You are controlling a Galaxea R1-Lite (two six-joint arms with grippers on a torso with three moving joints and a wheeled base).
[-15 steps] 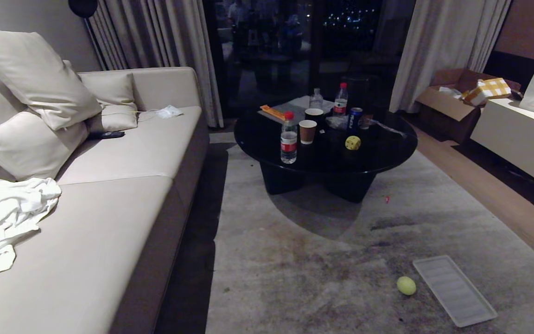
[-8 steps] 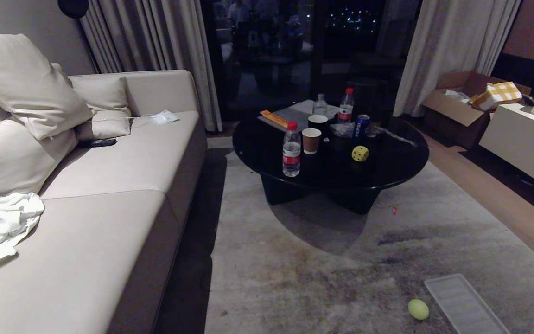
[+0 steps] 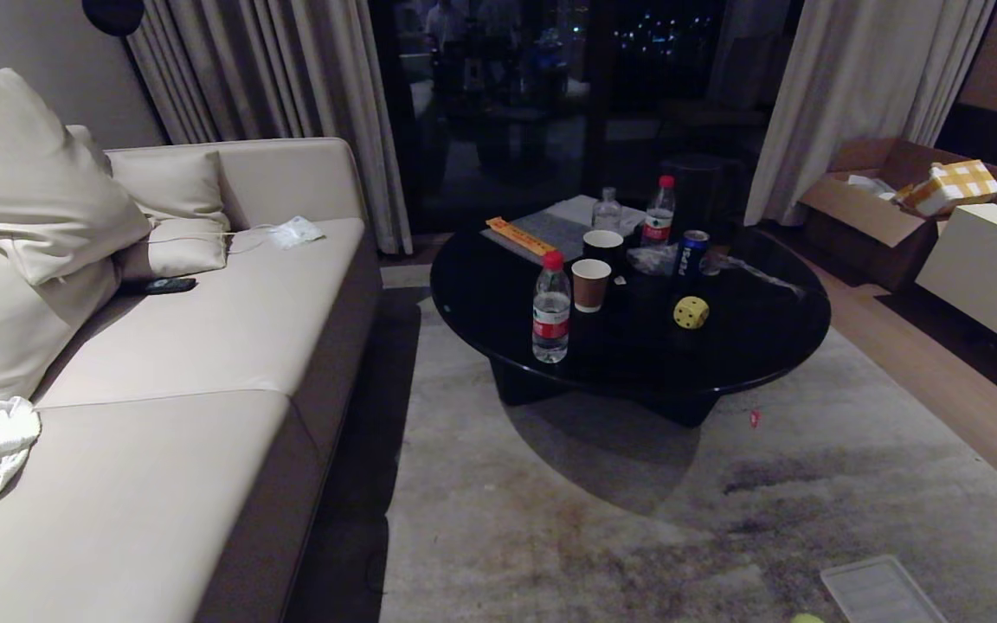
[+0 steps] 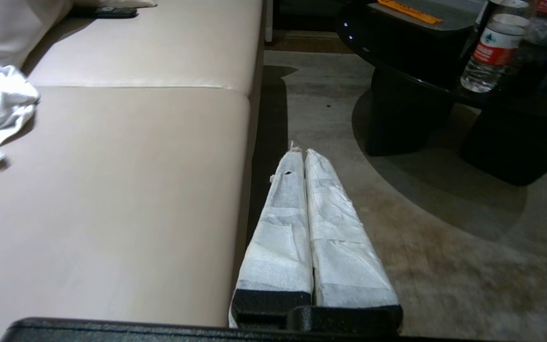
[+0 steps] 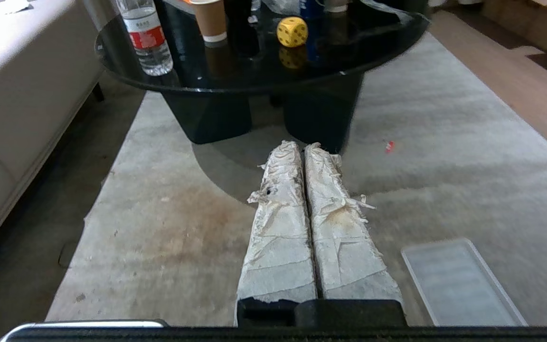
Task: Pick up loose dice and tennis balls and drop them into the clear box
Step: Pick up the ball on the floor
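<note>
A yellow die (image 3: 691,312) with dark pips sits on the round black table (image 3: 749,363), right of its middle; the right wrist view shows this die (image 5: 292,32) too, far ahead of my right gripper (image 5: 302,145). Only a sliver of a yellow-green tennis ball (image 3: 807,619) shows on the carpet at the bottom edge of the head view. The clear box is out of view. My left gripper (image 4: 300,152) hangs over the carpet beside the sofa. Both grippers are shut and empty, with their white-wrapped fingers pressed together. Neither arm appears in the head view.
A flat ribbed clear lid (image 3: 884,593) lies on the carpet beside the ball. Water bottles (image 3: 551,307), paper cups (image 3: 591,284) and a can (image 3: 691,253) crowd the table. A beige sofa (image 3: 204,363) runs along the left. A cardboard box (image 3: 875,212) and a white cabinet (image 3: 983,268) stand at the right.
The whole view has shifted: the table looms nearer, and the tennis ball and lid have slid down to the bottom edge. Both grippers stay shut and still.
</note>
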